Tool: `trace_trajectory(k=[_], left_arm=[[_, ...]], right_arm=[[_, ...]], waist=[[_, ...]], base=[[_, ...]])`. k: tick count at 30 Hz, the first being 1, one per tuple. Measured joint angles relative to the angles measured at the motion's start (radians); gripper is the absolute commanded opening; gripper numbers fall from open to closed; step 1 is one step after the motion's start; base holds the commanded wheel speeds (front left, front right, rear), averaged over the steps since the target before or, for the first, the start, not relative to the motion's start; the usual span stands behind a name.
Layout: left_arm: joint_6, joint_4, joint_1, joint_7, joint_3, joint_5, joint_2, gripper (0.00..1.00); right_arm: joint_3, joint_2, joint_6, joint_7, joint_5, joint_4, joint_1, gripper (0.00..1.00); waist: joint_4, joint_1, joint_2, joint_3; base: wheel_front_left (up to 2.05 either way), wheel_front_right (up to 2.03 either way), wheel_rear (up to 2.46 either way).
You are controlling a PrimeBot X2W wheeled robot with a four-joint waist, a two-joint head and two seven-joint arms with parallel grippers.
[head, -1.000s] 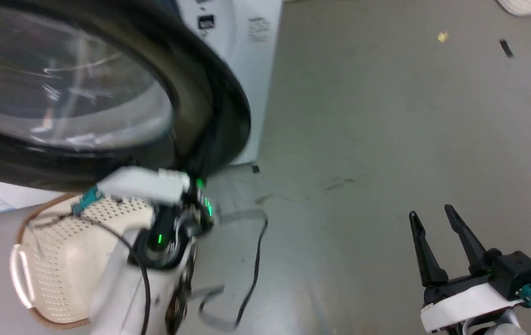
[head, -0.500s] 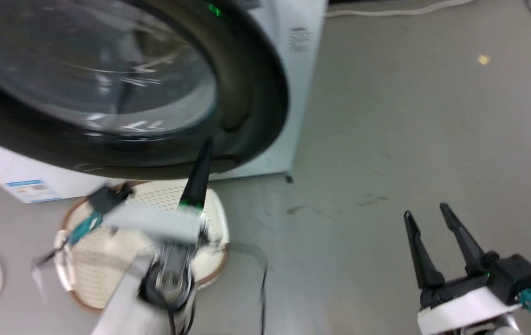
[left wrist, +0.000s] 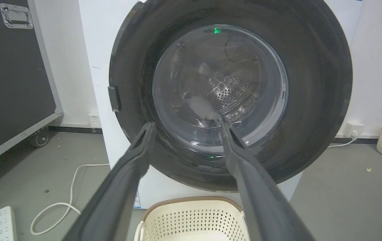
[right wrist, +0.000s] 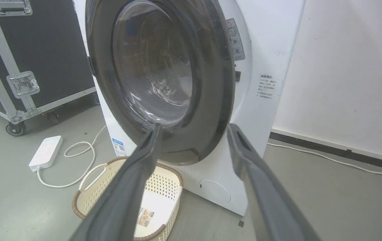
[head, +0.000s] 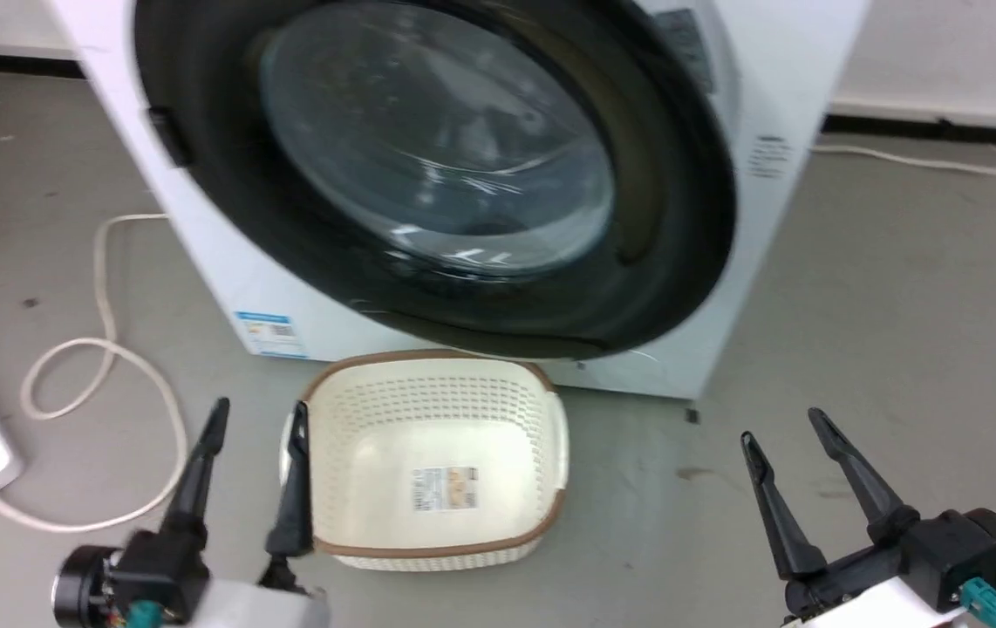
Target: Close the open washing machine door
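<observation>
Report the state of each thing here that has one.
washing machine door: ajar, its right edge standing out from the front.
washing machine: upright on the floor.
basket: upright on the floor before the machine, empty but for a label.
left gripper: open, holding nothing.
right gripper: open, holding nothing.

Bare floor (right wrist: 311, 201), wheeled flight case (right wrist: 43, 50) and power strip (right wrist: 45, 152) suggest a lab.
</observation>
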Motion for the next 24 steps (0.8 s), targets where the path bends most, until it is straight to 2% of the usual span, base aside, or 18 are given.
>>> trace_trajectory(k=[1, 2, 7, 11, 19, 24], left_arm=[[0.005, -0.012, 0.011, 0.0, -0.001, 0.029, -0.009, 1.0], [0.015, -0.008, 0.041, 0.0, -0.015, 0.103, -0.015, 1.0], [0.028, 0.016, 0.054, 0.0, -0.04, 0.131, -0.039, 1.0], [0.019, 0.029, 0.039, 0.0, -0.066, 0.135, -0.049, 1.0], [0.011, 0.07, -0.006, 0.0, -0.126, 0.144, -0.075, 1.0], [0.015, 0.078, -0.04, 0.0, -0.158, 0.143, -0.084, 1.0]], right_arm=[[0.004, -0.002, 0.0, 0.0, -0.002, 0.0, 0.0, 1.0], [0.027, -0.015, 0.0, 0.0, -0.003, 0.008, 0.002, 0.0], [0.04, -0.048, 0.0, 0.0, -0.012, 0.027, -0.017, 0.0], [0.04, -0.091, 0.0, 0.034, 0.015, 0.046, -0.112, 0.0], [0.075, -0.232, 0.0, 0.184, 0.08, 0.137, -0.404, 0.0], [0.096, -0.319, 0.0, 0.222, 0.163, 0.24, -0.535, 0.0]], waist=[[0.014, 0.0, 0.0, -0.004], [0.053, 0.0001, 0.0, -0.01], [0.108, 0.0001, 0.0, 0.008], [0.14, 0.0003, 0.0, 0.058], [0.201, 0.0004, 0.0, 0.168], [0.241, 0.0005, 0.0, 0.216]], base=[[0.0, 0.0, 0.0], [0.0, 0.0, 0.0], [0.0, 0.0, 0.0], [0.0, 0.0, 0.0], [0.0, 0.0, 0.0], [0.0, 0.0, 0.0]])
